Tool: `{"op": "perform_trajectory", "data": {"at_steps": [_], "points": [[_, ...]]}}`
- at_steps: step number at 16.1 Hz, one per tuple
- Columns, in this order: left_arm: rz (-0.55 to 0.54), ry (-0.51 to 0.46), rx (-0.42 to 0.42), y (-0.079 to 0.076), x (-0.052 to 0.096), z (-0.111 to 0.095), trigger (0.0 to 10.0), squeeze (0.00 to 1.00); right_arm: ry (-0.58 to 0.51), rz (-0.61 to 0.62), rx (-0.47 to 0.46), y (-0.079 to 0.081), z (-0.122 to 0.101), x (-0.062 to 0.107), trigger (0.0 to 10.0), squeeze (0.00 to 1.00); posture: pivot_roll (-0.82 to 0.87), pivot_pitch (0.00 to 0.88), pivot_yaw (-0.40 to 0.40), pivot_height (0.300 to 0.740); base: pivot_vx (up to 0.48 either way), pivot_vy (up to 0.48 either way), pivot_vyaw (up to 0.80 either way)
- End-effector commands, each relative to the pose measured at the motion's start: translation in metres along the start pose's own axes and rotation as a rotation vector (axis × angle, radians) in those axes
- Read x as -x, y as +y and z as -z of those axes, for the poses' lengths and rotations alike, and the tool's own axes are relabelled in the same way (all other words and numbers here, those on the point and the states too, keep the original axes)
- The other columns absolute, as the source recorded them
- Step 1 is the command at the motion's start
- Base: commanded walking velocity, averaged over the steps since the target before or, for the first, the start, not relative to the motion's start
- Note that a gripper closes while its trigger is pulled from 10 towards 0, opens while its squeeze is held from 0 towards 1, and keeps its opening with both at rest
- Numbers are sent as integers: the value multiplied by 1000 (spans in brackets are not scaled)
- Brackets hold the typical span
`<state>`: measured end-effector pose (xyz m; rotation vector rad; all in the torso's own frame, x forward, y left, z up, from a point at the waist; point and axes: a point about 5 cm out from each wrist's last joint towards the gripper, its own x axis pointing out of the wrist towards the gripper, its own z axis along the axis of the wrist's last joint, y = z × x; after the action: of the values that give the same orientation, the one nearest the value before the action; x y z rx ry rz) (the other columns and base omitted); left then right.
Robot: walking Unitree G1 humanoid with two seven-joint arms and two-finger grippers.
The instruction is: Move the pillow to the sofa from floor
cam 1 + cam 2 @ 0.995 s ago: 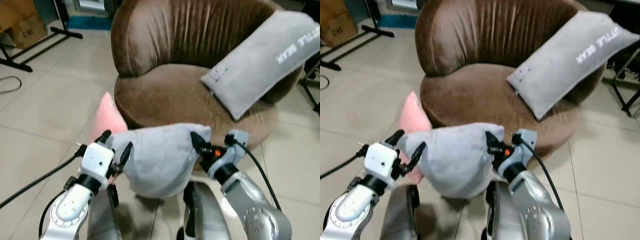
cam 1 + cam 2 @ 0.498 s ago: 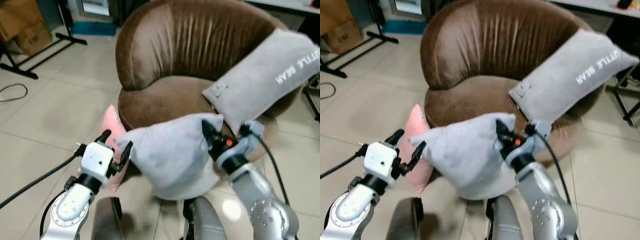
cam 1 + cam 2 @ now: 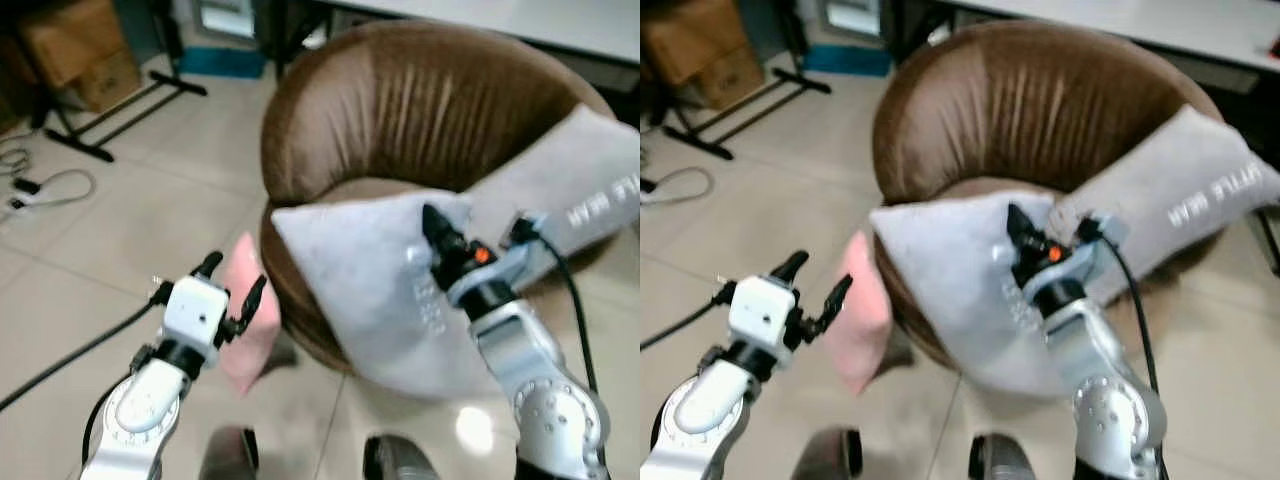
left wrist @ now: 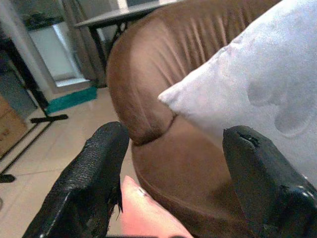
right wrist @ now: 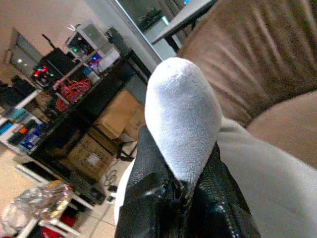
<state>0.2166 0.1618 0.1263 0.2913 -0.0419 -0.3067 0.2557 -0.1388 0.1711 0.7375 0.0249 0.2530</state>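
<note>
White lettering on the long grey cushion (image 3: 1180, 205) propped on the sofa's right side reads "LITTLE BEAR", clear in the right eye view, half cut off in the left. A cardboard box (image 3: 85, 60) at top left carries print too blurred to read.

Now the action: the right gripper (image 3: 440, 240) is clamped on a corner of the grey pillow (image 3: 365, 275), the wrist view showing fabric bulging out between its black fingers (image 5: 148, 198). The pillow hangs over the front edge of the brown sofa (image 3: 400, 110), its top corner up at seat level, its lower end drooping below the seat front. Half a second ago it sat lower, in front of the seat; it has since gone up and forward toward the sofa. The left gripper (image 3: 232, 290) has its fingers spread wide, gripping nothing, apart from the pillow now, where a second ago it was at the pillow's edge. A pink cushion (image 3: 250, 325) stands on the floor against the sofa base, just beyond it
</note>
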Motion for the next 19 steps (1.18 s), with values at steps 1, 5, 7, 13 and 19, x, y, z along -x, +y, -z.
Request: {"op": "perform_trajectory", "data": {"at_steps": [1,5,7,13,19], "points": [[-4,1,-10,1,0,-1,10000,0,-66,-32,-37,11,-7,-1,10000,0,1,0,-54,707,0,0,0],[11,0,-23,-1,-4,-1,10000,0,-16,89,-11,-10,10,6,10000,0,-3,0,-49,740,0,0,0],[13,-4,-28,0,-5,-1,10000,0,-10,102,-3,-13,12,8,10000,0,-4,0,-47,740,0,0,0],[29,-18,-14,1,-7,-2,10000,0,99,117,279,-14,34,7,10000,0,-5,0,-38,740,0,0,0],[28,-21,-6,3,-7,-2,10000,0,95,87,310,-9,41,5,10000,0,8,0,-45,740,286,0,0]]}}
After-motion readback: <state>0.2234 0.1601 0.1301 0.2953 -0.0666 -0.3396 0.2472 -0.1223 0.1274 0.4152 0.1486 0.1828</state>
